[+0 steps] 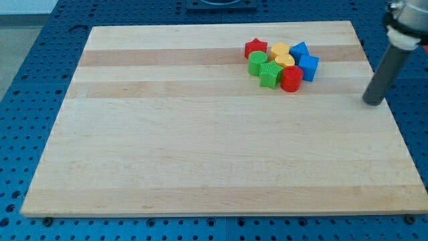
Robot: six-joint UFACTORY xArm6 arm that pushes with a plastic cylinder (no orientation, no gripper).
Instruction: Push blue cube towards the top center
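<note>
In the camera view, the blue cube (309,67) is seen at the right edge of a tight cluster near the board's (200,147) top right, touching the red cylinder (291,79). My tip (372,102), holding nothing, is placed well apart, toward the view's right.

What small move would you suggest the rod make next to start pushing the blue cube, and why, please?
Probably slide my tip toward the view's left and slightly up, to approach the blue cube from its lower right. The tip sits apart, near the wooden board's right edge, and the cube lies at the cluster's right side beside the red cylinder.
</note>
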